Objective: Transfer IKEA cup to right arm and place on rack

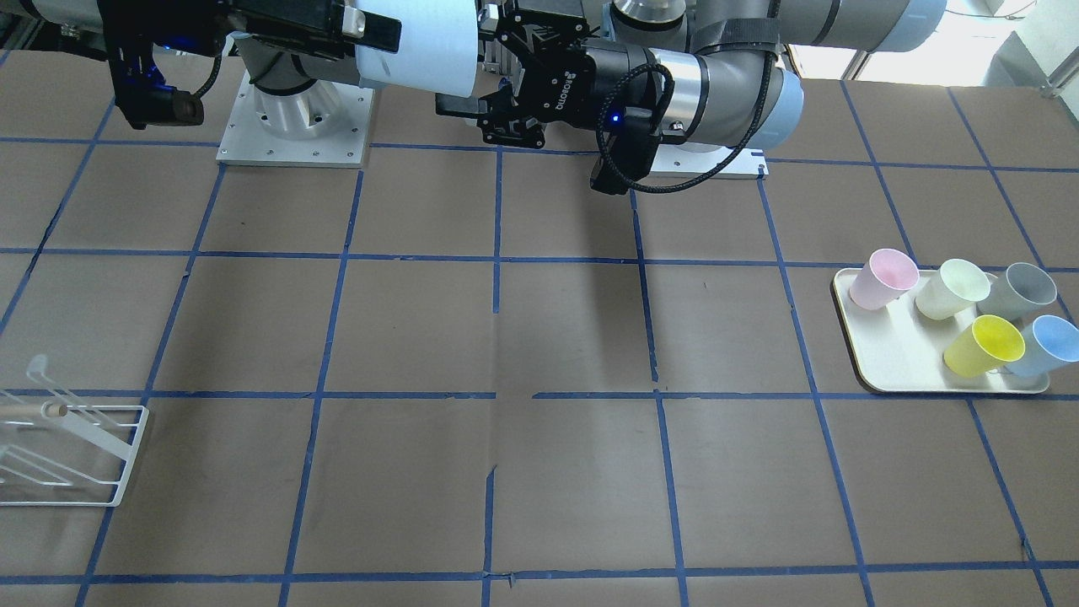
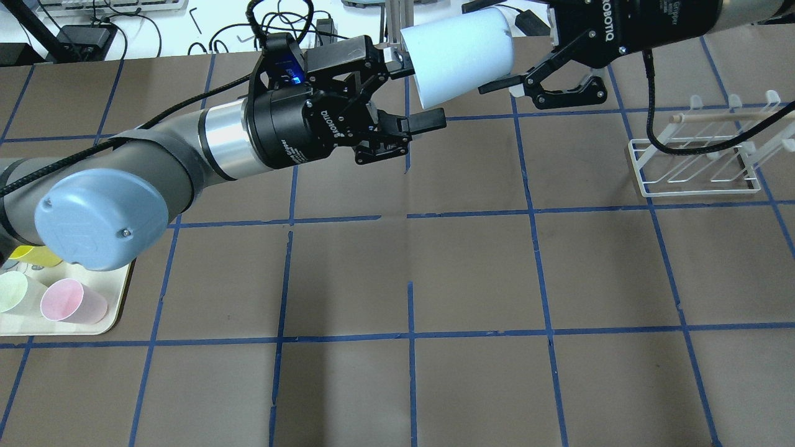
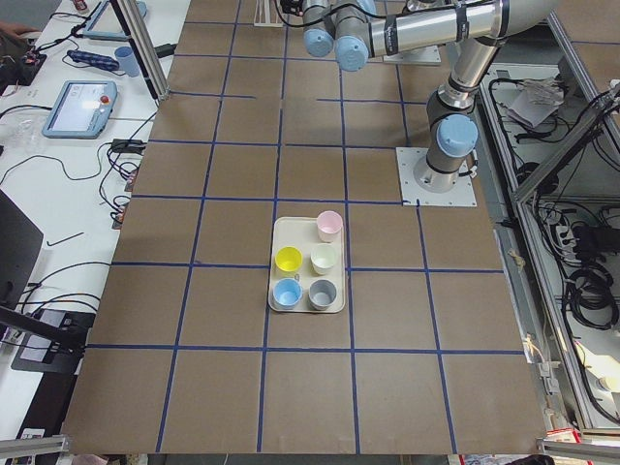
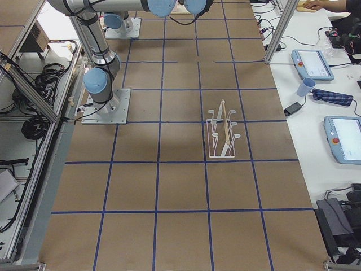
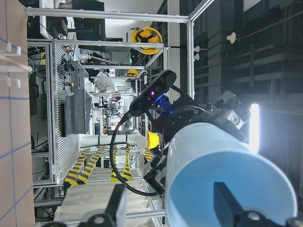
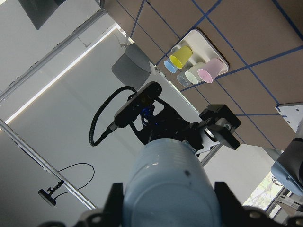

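Table [image 1: 573,472]: flat, matte brown sheeting, ruled into squares by blue tape. Seams and small tears show in the surface.

Left arm [image 2: 155,155] and right arm [image 4: 93,39]: smooth silver-grey tubes with rounded pale blue joint caps. Both reach in high above the table and meet about midway between its two ends.

Tray [image 1: 893,362]: cream, rectangular, rounded corners, low lip. It sits toward the table's end on the robot's left. Five tapered plastic tumblers stand on it, mouths up: pink cup [image 1: 883,278], pale green cup [image 1: 951,288], grey cup [image 1: 1020,291], yellow cup [image 1: 984,346], blue cup [image 1: 1045,346].

Rack [image 2: 695,158]: thin white wire, rectangular base, slanted pegs, one light wood rod [image 2: 714,115]. It stands toward the end on the robot's right, nearer the operators' edge.

Right gripper [image 2: 475,48]: black and angular, fingers pinching the IKEA cup [image 2: 447,62] at its base end, one on each side of its body.

Left gripper [image 2: 419,88]: black, fingers spread wide. One tip overlaps the cup's open mouth; the other stands clear of the wall. Contact cannot be told.

IKEA cup: pale blue, smooth, no handle. It lies horizontal in the air, mouth toward the left gripper.
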Available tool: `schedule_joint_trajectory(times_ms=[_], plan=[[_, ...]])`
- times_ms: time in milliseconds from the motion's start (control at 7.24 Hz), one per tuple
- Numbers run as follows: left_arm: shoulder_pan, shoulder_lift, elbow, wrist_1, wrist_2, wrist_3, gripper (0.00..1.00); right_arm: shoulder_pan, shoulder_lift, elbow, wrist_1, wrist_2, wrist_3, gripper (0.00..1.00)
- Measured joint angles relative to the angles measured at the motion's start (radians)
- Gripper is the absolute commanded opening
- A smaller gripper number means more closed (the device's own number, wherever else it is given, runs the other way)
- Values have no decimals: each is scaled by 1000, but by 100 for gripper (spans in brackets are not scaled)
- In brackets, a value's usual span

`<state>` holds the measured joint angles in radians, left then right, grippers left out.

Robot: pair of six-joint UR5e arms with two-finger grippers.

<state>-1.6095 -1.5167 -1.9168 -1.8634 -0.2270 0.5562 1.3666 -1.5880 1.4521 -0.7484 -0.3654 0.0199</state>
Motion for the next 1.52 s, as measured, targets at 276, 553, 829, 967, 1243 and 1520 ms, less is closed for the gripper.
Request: schedule_joint_trajectory(times_ms=[276,553,829,967,1243,1520], plan=[[45,11,15,0,69,-54,93,-9,1,-1,-16,-4,-4,30],[106,22,21,0,207,-83,96,-29,2,-2,-76,-58,-5,30],[163,32,52,8,429,-117,100,-46,2,-2,-189,-213,1,30],[189,34,82,24,568,-149,100,-48,2,-2,-261,-318,6,30],[208,34,133,116,889,-209,100,-48,15,9,-432,-550,11,29],[207,34,147,250,1247,-267,100,-47,58,15,-602,-800,-1,24]])
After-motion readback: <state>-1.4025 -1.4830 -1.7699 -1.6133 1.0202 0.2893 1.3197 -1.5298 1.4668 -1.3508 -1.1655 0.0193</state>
